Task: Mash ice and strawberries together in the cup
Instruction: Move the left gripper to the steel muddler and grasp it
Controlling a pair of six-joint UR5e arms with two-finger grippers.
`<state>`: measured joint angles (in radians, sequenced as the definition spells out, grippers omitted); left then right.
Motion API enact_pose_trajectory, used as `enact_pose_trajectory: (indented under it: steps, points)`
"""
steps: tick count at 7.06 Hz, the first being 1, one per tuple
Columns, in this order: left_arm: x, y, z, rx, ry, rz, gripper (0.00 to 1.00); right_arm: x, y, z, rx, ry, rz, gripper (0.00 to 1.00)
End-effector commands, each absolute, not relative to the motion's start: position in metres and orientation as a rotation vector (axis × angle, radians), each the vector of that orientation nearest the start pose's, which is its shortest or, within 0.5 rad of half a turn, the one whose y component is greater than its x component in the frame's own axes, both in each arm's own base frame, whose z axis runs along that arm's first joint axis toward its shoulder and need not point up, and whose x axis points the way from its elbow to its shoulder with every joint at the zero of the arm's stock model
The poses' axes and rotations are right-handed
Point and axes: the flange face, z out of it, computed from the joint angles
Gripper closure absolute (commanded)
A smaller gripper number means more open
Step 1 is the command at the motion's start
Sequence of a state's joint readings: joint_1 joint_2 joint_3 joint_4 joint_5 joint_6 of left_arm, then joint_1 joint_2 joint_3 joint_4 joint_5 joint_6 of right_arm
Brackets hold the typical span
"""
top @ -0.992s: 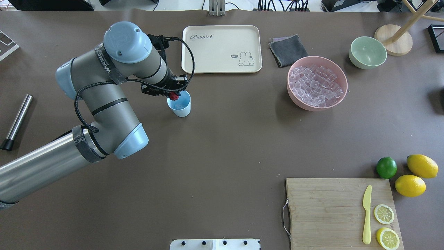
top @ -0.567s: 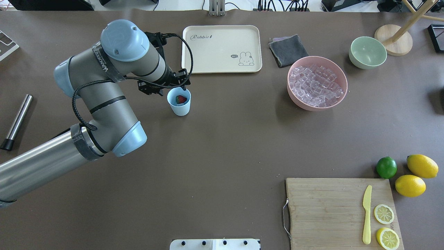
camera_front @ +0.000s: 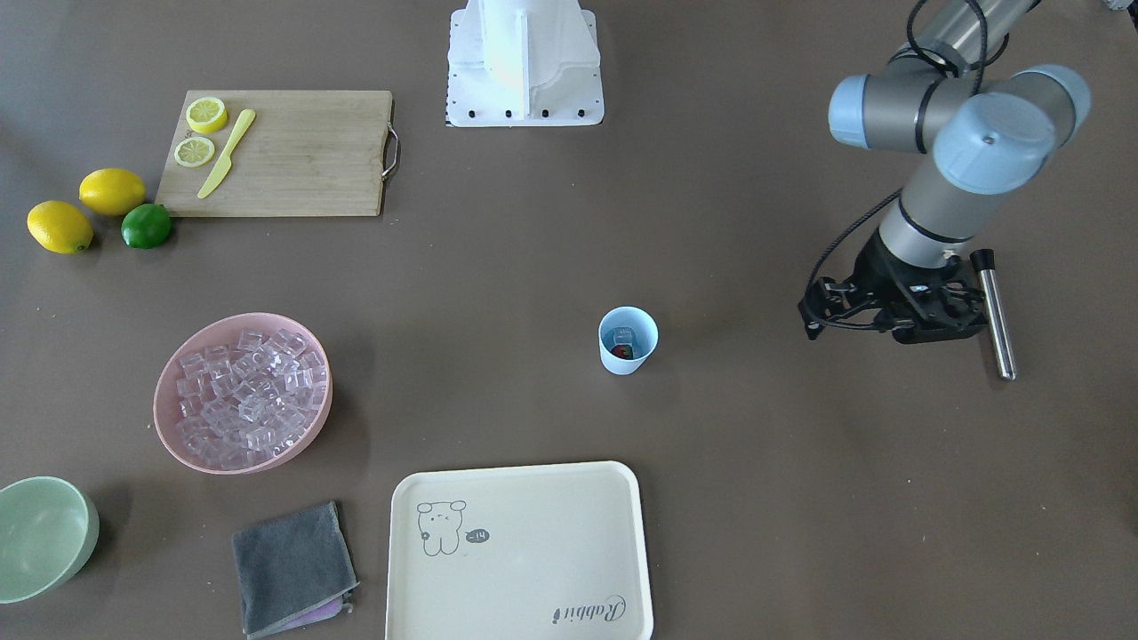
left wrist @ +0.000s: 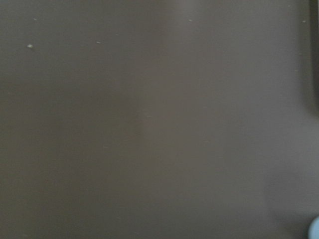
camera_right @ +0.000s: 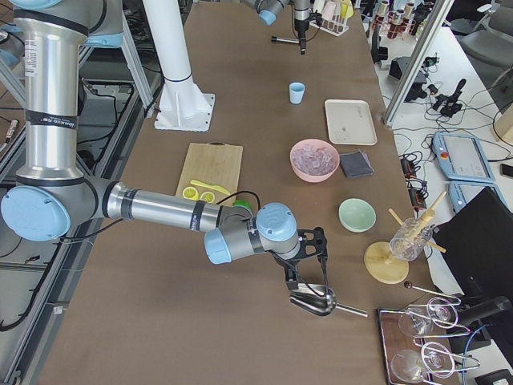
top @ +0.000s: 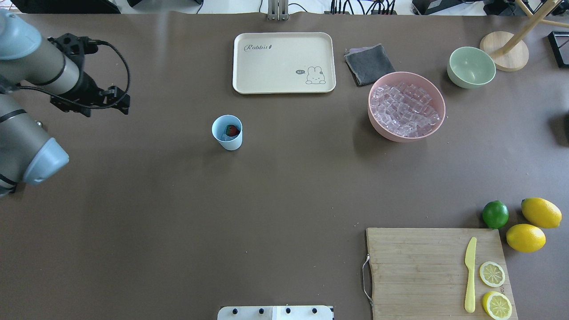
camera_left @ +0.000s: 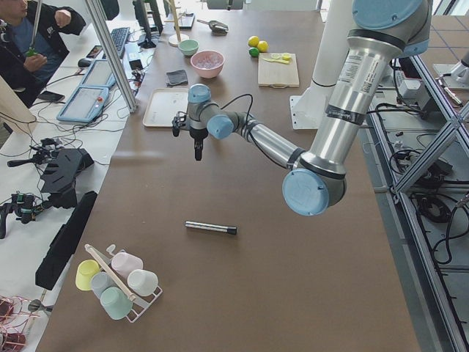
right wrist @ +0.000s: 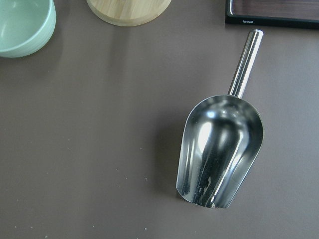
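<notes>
1. Your cup [top: 227, 132] stands upright left of centre in the overhead view. It is below the cream rabbit tray [top: 275, 66] and well apart from it.
2. Look into the cup and you see the strawberry [top: 231, 130] lying against a few cubes of clear ice [camera_front: 622, 336].
3. The left gripper [top: 104, 103] hangs at the far left edge of the overhead view, well apart from the cup. Its jaws are wide open, and its wrist camera shows only blurred brown table.
4. In the front-facing view a steel muddler [camera_front: 994, 311] lies on the table at the right edge, and that gripper's black body appears just left of it.
5. The right gripper [camera_right: 298, 281] shows only in the right side view, above a steel scoop [right wrist: 222, 149]. It is wide open too.
6. At the upper right of the overhead view sits a pink bowl [top: 440, 100] heaped with more cubes, with a grey cloth [top: 369, 64] and a green bowl [top: 471, 66] near it.
7. At the lower right is a cutting board [top: 413, 266] carrying a yellow knife [top: 470, 274] and two lemon halves [top: 491, 274]. A lime [top: 495, 214] and two lemons [top: 541, 212] lie just beyond its corner.
</notes>
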<state>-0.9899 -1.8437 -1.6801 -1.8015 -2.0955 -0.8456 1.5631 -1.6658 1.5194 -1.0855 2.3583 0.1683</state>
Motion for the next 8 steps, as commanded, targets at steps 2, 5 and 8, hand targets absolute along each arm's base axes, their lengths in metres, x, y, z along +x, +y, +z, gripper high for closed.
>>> enact_pose_trajectory:
  steps: [2,5,8]
  points:
    - [0.154,-0.546,0.656,0.155,0.751,0.015,0.02,0.068,-0.462,0.68,0.236,-0.801,0.047,0.0]
    - [0.159,-0.543,0.667,0.149,0.773,-0.039,0.13,0.075,-0.459,0.682,0.237,-0.801,0.061,0.0]
    - [0.175,-0.536,0.666,0.156,0.781,-0.005,0.25,0.076,-0.456,0.684,0.234,-0.8,0.066,0.0]
